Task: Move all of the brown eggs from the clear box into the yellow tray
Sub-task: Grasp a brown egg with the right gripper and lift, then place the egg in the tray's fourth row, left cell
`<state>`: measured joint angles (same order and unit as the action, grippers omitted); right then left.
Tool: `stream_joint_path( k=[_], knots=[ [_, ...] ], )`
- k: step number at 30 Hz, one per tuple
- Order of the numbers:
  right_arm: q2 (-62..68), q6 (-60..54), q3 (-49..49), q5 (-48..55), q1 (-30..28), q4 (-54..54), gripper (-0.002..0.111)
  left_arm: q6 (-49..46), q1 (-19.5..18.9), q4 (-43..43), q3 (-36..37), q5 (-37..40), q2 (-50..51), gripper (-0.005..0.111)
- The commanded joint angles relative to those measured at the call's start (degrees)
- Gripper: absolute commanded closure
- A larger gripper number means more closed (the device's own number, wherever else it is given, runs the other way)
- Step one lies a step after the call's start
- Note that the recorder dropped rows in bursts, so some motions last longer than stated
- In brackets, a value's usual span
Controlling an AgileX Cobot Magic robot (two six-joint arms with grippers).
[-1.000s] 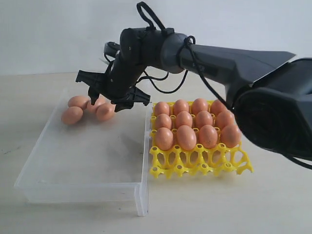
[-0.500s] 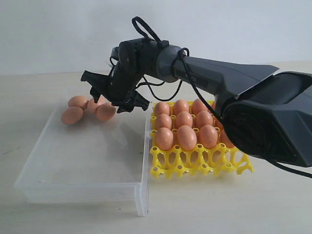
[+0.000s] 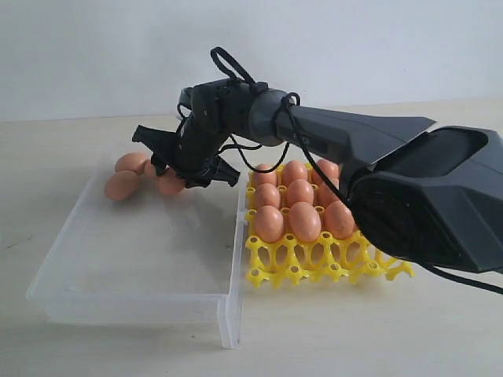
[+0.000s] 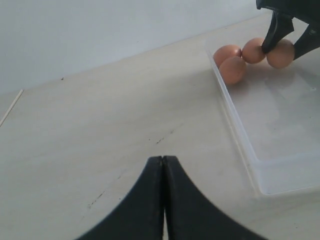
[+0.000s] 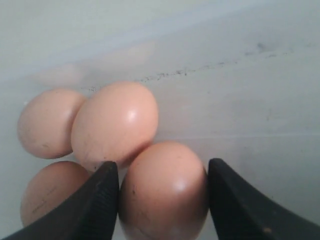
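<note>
Exterior view gave me the right gripper (image 3: pixel 189 171) reaching across into the far left corner of the clear box (image 3: pixel 126 308). It was down among four brown eggs (image 3: pixel 123 185) that lay bunched together there, touching one another. On the right wrist view its two fingers (image 5: pixel 97 210) stood apart on either side of one egg (image 5: pixel 165 190), close against its flanks. I could not tell whether they pressed it or merely flanked it. That egg sat level with its neighbours.

The yellow tray (image 3: pixel 314 265) stood just beside the box on its right. More eggs (image 3: pixel 304 221) sat in its farther rows, the arm (image 3: pixel 354 133) hiding some, and the nearest row of cups stood empty.

On the left wrist view the left gripper (image 4: pixel 163 162) was closed, fingertips meeting with nothing between them. It hung above bare table (image 4: pixel 90 115), well apart from the box.
</note>
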<state>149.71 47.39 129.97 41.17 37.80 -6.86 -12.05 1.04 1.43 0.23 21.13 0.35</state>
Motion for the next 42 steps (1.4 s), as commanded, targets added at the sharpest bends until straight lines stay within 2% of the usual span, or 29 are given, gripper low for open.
stream_joint_path(
  k=[1, 4, 9, 12, 19, 25, 29, 31, 38, 42],
  knots=[
    [-2.99, -2.03, 0.18, -0.74, -0.5, 3.36, 0.108, 0.3, 0.11, 0.0, -0.23, -0.32, -0.35, 0.107],
    [-5.13, -4.61, 0.18, -1.79, -0.08, 7.25, 0.108, 0.3, 0.11, 0.0, -0.23, -0.32, -0.35, 0.107],
    [-11.74, -21.75, -6.07, -3.03, 2.53, 12.07, 0.108, 0.3, 0.11, 0.0, -0.23, -0.32, -0.35, 0.107],
    [-17.79, -25.08, -17.3, -10.36, 3.43, 14.32, 0.108, 0.3, 0.11, 0.0, -0.23, -0.32, -0.35, 0.107],
    [-36.46, -21.82, -53.78, -44.39, 3.54, 22.44, 0.108, 0.3, 0.11, 0.0, -0.23, -0.32, -0.35, 0.107],
    [-47.63, -36.9, -73.98, -56.4, 3.43, 21.11, 0.108, 0.3, 0.11, 0.0, -0.23, -0.32, -0.35, 0.107],
    [-52.41, -45.79, -82.69, -58.64, 3.36, 12.46, 0.108, 0.3, 0.11, 0.0, -0.23, -0.32, -0.35, 0.107],
    [-53.72, -48.35, -86.75, -61.84, 3.03, 11.4, 0.108, 0.3, 0.11, 0.0, -0.23, -0.32, -0.35, 0.107],
    [-53.32, -49.33, -95.12, -70.1, 1.38, 11.29, 0.108, 0.3, 0.11, 0.0, -0.23, -0.32, -0.35, 0.107],
    [-51.9, -50.82, -97.35, -71.75, 1.38, 7.36, 0.108, 0.3, 0.11, 0.0, -0.23, -0.32, -0.35, 0.107]
  ],
)
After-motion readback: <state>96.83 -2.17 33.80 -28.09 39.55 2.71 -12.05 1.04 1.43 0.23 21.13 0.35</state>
